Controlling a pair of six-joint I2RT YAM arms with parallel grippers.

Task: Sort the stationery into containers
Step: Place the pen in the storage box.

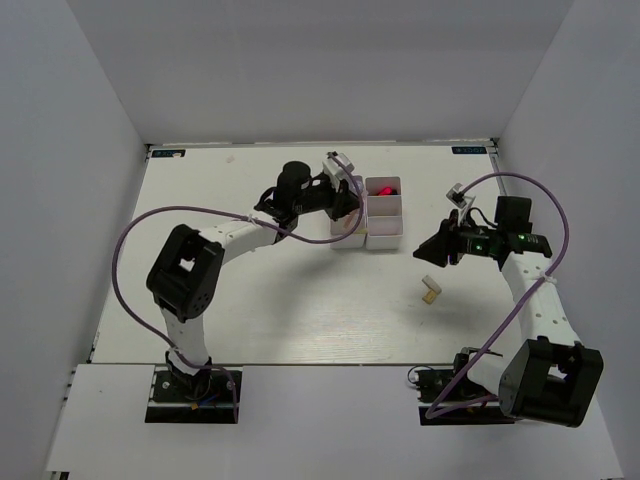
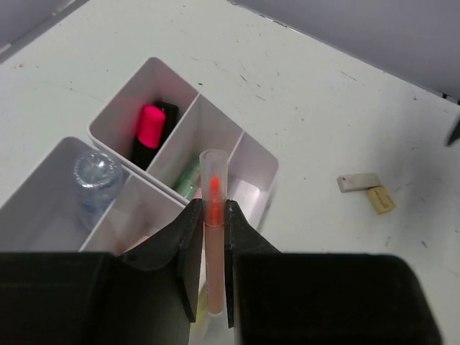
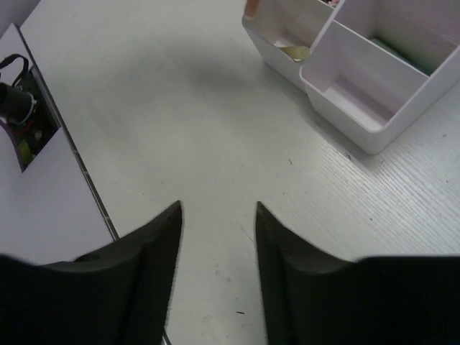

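Left wrist only: clamped pink tube (image 2: 214, 180)

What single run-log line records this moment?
left gripper: shut on translucent pen over organiser | right gripper: open, empty | loose: beige block, tan block

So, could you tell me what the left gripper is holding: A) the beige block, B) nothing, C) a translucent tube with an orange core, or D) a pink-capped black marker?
C: in the left wrist view the left gripper is shut on the translucent tube above the organiser, while the pink-capped marker lies in a compartment.
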